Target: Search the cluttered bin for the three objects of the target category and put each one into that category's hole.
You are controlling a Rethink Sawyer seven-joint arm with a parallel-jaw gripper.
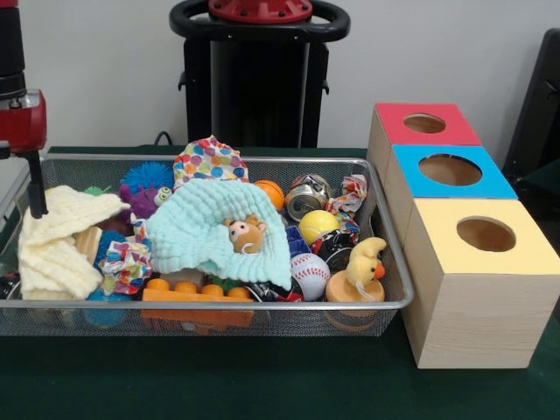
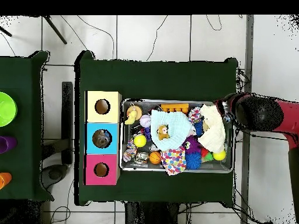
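Observation:
A wire bin holds mixed clutter. It includes an orange basketball, a yellow ball and a baseball. Crushed cans lie at the back right. A mint cloth with a small bear on it covers the middle, and a cream cloth lies at the left end. My gripper hangs at the bin's left end, above the cream cloth's left edge. In the overhead view the arm covers it at the bin's right end.
Three wooden boxes with round holes stand beside the bin: red-topped, blue-topped, yellow-topped. Also in the bin are a polka-dot cloth, a purple fuzzy toy, a duck and an orange brick.

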